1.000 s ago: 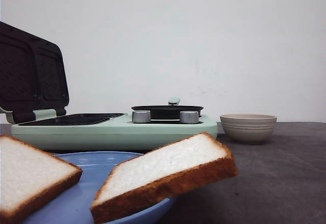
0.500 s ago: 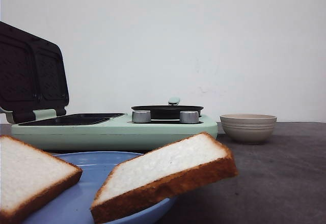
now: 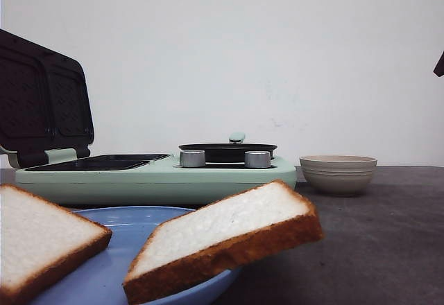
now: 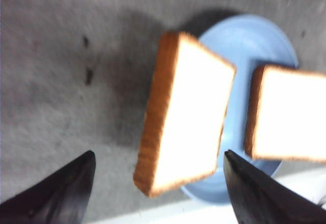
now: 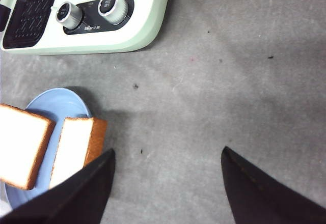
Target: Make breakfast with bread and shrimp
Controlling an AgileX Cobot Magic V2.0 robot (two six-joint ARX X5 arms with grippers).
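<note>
Two thick slices of white bread lie on a blue plate at the front. One slice leans over the plate's right rim; the other sits at the left. In the left wrist view my left gripper hovers open above the overhanging bread slice, with the second slice beside it. My right gripper is open over bare grey table, just right of the plate and bread. The shrimp is out of view.
A mint-green breakfast maker stands behind the plate, lid raised at the left. It carries a black pan and two silver knobs. A beige bowl sits to its right. A dark bit of arm shows at the right edge.
A dark piece of arm has come into the front view at the upper right edge. The bread, plate and appliance have not moved.
</note>
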